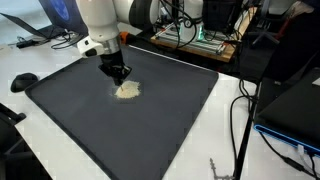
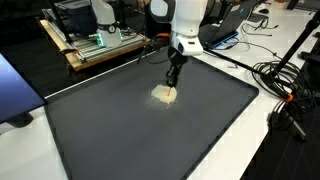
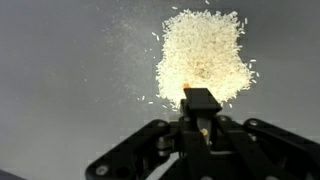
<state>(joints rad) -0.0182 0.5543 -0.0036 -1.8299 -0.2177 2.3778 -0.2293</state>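
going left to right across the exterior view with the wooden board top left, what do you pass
blue panel → wooden board loaded with electronics → pile of rice on the dark mat → tangle of cables

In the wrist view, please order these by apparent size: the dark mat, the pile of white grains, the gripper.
1. The dark mat, filling the background.
2. The gripper and the pile of white grains: unranked; the gripper sits nearer the camera, which inflates it.

From my station I see a white table (image 1: 228,118) carrying a dark grey mat (image 1: 150,130), on which lies a small heap of pale grains (image 1: 127,90) with loose grains scattered beside it.
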